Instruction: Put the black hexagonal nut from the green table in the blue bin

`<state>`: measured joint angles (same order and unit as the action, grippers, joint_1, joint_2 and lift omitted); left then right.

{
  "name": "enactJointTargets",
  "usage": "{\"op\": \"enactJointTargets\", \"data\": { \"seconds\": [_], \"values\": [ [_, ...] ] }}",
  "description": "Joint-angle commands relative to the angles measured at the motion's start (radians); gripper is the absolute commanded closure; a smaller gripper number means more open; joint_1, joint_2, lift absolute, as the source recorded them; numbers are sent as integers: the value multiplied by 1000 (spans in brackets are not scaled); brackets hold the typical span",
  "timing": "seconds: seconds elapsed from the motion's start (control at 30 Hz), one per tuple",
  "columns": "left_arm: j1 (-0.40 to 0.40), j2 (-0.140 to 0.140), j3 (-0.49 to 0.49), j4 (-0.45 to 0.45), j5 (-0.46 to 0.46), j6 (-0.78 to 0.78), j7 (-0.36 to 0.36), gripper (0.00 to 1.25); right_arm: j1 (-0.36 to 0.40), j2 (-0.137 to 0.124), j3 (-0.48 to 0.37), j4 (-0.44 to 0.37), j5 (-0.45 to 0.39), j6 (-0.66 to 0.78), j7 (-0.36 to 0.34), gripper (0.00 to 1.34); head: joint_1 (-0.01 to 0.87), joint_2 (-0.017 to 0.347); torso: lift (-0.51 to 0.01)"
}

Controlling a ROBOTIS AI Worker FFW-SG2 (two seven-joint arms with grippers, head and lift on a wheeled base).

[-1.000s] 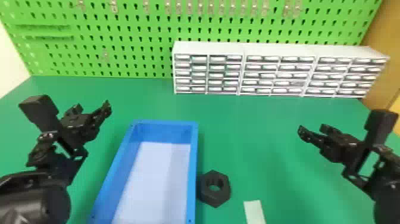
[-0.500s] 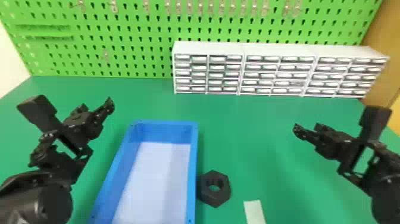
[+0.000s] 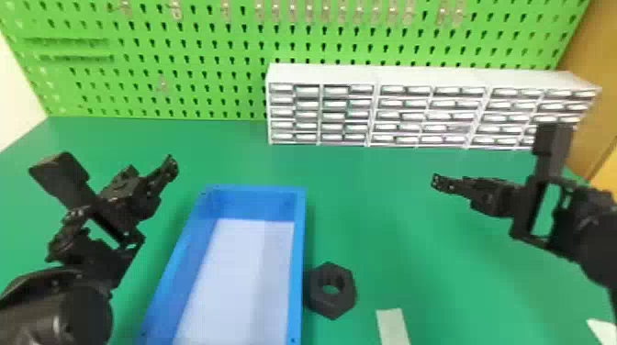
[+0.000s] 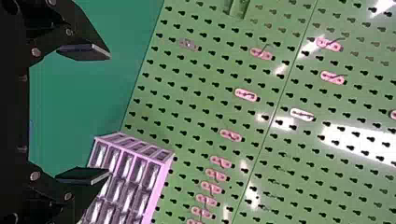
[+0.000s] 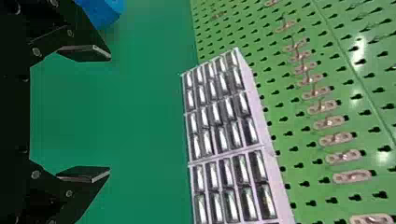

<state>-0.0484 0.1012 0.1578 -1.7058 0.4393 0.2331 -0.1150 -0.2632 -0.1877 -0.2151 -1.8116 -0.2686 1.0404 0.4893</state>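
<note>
- Your right end effector [image 5: 110,113] has swung inward over the bench [image 3: 413,257] since the earlier frames, and looks farther out towards the drawers [image 3: 321,110]; your left end effector [image 4: 110,114] has shifted only slightly.
- The black nut [image 3: 331,306] and the blue bin [image 3: 252,201] are where they were, so this change is arm positioning and nothing has been picked up.
- The nut lies flat on the bench, just outside the bin's right wall; that dark gap is hard to read, so it may or may not be touching.
- Both of your end effectors have their fingers well apart with nothing between them.
- You look to be at the very start: the approach, with grasp, lift and drop all to come.
- The right arm seems the natural choice, being on the nut's open side, but you would need to bring it back towards yourself and down.
- Watch the bin wall: a finger coming down on that side could catch the rim or nudge the bin.
- Grip across two flat faces if you can; on the corners, the nut would probably twist.
</note>
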Motion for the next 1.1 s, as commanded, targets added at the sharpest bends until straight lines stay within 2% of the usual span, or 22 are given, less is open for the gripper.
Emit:
{"op": "enactJointTargets", "data": {
  "seconds": [0.0,0.17,0.4,0.7,0.9,1.07],
  "values": [
    [1,0,-1,0,-8,0,0,372,-65,-1,40,-95,132,211,0,406,666,32,-100],
    [1,0,-1,0,-13,0,0,371,-120,-13,91,-144,200,406,0,406,666,32,-100],
    [1,0,0,0,-22,-1,0,372,-134,-6,151,-153,244,529,0,406,666,32,-100],
    [-4,0,0,0,-28,-1,0,371,-120,7,243,-160,282,532,0,404,666,32,-100],
    [-13,0,-6,0,-40,0,0,371,-114,22,349,-160,321,532,0,401,666,32,-100],
    [-11,0,-7,0,-42,-1,0,371,-100,22,388,-164,321,532,0,401,666,32,-100]
  ]
}}
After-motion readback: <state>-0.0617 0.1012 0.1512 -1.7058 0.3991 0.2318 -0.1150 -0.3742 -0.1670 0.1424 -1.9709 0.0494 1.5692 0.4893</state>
